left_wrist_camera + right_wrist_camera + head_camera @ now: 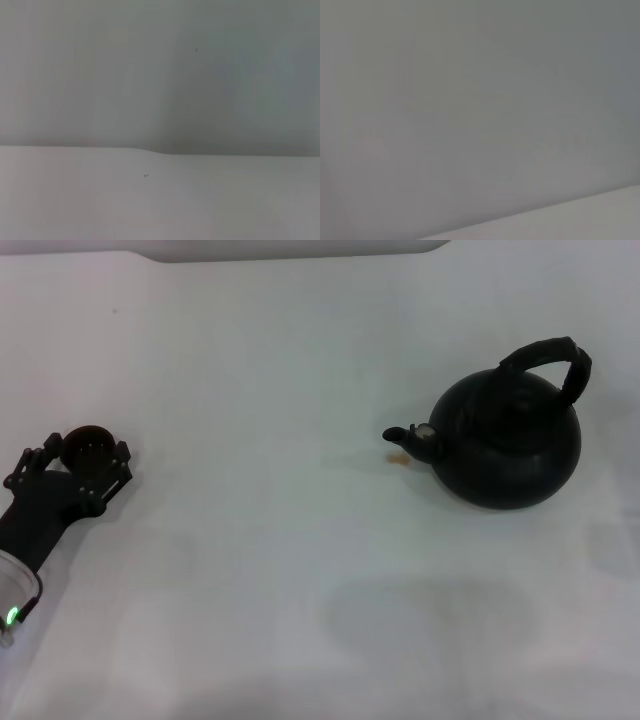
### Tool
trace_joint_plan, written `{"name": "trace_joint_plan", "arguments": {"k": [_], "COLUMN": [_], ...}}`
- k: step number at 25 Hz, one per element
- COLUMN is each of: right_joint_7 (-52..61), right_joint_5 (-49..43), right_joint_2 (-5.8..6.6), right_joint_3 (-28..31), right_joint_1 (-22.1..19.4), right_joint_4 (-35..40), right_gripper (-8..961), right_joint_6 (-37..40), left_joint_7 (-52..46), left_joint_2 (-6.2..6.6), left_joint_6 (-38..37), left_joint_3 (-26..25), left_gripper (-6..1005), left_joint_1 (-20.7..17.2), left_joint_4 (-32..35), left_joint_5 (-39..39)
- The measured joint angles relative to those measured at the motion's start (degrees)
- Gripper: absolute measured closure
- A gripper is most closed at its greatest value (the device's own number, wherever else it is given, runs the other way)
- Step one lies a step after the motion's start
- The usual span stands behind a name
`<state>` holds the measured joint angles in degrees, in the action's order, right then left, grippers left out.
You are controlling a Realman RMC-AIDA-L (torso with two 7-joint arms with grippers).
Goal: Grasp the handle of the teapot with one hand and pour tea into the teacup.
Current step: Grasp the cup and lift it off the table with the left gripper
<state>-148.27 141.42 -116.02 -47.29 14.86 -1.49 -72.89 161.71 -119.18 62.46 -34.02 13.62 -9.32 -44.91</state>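
Note:
The black teapot [510, 445] stands on the white table [300, 570] at the right, its spout [408, 437] pointing left. Its thick arched handle [555, 360] rises over the top, and nothing holds it. The tiny dark teacup [89, 447] is at the far left, between the fingers of my left gripper [85, 455], which looks closed around it. A small orange-tan tea stain [398, 459] lies on the table under the spout. My right gripper is out of view. Both wrist views show only a grey wall and a white surface.
The table's far edge [300, 252] runs along the top of the head view. A wide stretch of bare white table lies between the teacup and the teapot.

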Motion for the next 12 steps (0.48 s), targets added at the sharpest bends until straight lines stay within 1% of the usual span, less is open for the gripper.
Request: {"name": "trace_joint_plan", "arguments": {"k": [12], "right_joint_7": [0.00], "right_joint_5": [0.15], "right_joint_2": [0.00], "right_joint_3": [0.31], "right_joint_1": [-0.20], "right_joint_4": [-0.53], "right_gripper": [168], "right_joint_6": [-0.05], "left_joint_7": [0.00], "left_joint_2": [-0.03], "left_joint_6": [-1.00], "left_joint_3": [-0.02], "left_gripper": [192], "left_joint_1": [0.10], "left_joint_4": [-0.06], "left_joint_5": [0.14]}}
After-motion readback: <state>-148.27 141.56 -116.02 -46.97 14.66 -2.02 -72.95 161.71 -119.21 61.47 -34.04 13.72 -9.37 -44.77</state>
